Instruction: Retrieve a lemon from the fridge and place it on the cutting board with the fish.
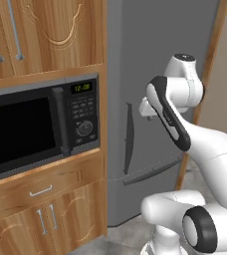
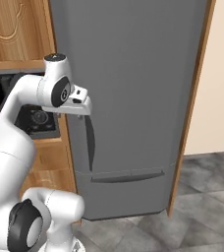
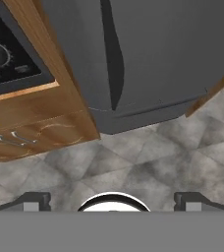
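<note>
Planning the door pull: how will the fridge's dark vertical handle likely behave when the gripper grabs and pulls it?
The handle looks rigid, a slim curved bar that shouldn't flex. Its smooth, tapering shape may let fingers slide. The tall fridge door is shut and will probably resist, swinging rather than tipping.

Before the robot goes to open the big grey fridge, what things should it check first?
1. Tall matte grey fridge door is shut, so it needs opening: ok.
2. Dark curved vertical handle is free, nothing blocking it: ok.
3. Hand is open and holding nothing: ok.
4. Hand is lined up on the handle: not ok, it is apart from it and faces the grey tiled floor.
5. Black microwave door is closed, out of the way: ok.
6. Small yellow lemon waits inside: cannot tell.
</note>
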{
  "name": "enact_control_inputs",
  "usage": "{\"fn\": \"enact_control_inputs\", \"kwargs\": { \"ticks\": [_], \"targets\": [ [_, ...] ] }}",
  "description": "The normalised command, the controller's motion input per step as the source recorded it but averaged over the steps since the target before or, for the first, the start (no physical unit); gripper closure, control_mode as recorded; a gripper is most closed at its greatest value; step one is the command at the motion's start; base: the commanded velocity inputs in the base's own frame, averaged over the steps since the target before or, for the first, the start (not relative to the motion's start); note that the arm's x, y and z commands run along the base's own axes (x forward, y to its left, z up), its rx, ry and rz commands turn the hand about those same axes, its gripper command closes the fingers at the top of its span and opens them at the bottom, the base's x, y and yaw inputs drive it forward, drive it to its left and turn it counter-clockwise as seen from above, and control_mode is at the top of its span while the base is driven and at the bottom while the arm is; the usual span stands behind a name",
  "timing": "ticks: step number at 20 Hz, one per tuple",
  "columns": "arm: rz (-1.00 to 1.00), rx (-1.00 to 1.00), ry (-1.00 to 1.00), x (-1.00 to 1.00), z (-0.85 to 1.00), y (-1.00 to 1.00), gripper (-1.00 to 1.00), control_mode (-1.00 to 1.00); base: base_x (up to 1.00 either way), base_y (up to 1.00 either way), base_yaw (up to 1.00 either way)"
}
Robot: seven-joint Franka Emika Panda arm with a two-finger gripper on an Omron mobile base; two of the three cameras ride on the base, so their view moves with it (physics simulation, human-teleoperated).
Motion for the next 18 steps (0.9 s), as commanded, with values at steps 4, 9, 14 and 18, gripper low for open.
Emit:
{"fn": "enact_control_inputs", "kwargs": {
  "ticks": [4,9,14,18],
  "targets": [
    [0.00,0.00,0.00,0.00,0.00,0.00,-1.00,-1.00,-0.10,0.22,-0.02],
    [0.07,0.03,-0.06,0.27,-0.09,-0.05,-1.00,-1.00,0.00,0.00,0.00],
    [0.16,0.03,-0.16,0.40,-0.12,-0.05,-1.00,-1.00,0.00,0.00,0.00],
    [0.02,0.00,-0.06,0.19,0.00,0.00,-1.00,-1.00,0.00,0.00,0.00]
  ]
}}
